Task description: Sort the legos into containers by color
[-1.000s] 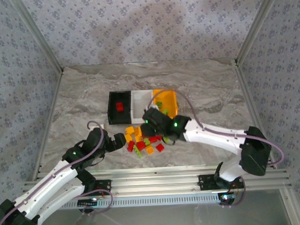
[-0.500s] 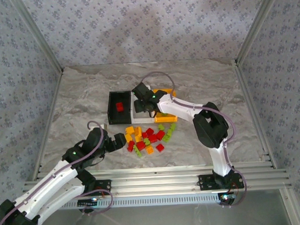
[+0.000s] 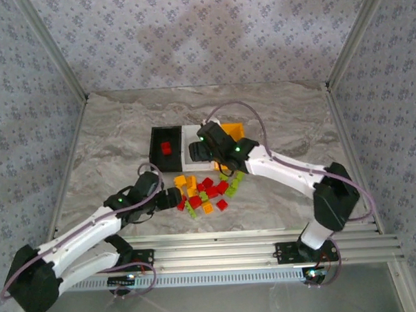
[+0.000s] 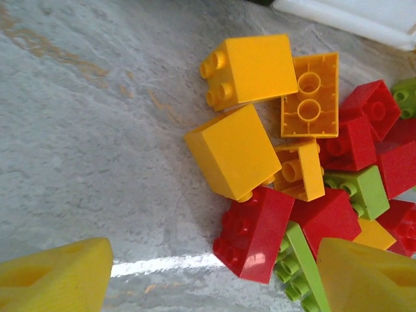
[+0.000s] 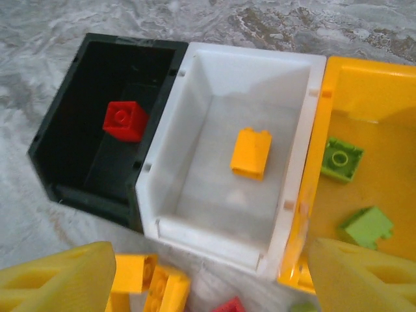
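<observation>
The containers stand in a row: black bin (image 3: pixel 155 151), white bin (image 3: pixel 189 137), orange-yellow bin (image 3: pixel 233 131). In the right wrist view the black bin (image 5: pixel 78 130) holds a red lego (image 5: pixel 125 121), the white bin (image 5: pixel 214 195) an orange lego (image 5: pixel 251 153), and the orange-yellow bin (image 5: pixel 383 182) two green legos (image 5: pixel 341 158). My right gripper (image 5: pixel 211 279) hovers open and empty over the white bin's near wall. A loose pile of legos (image 3: pixel 208 190) lies in front of the bins. My left gripper (image 4: pixel 214 279) is open at the pile's left edge, with a red lego (image 4: pixel 257 233) between its fingers, untouched.
Orange legos (image 4: pixel 250 65) and more red and green ones crowd just beyond the red one in the left wrist view. Bare marble table (image 3: pixel 110 139) spreads left of the bins and pile. Patterned walls and a metal frame (image 3: pixel 219 247) enclose the table.
My right gripper swung from the pile up to the bins and opened. My left gripper slid right to the pile's edge and its jaws narrowed a little.
</observation>
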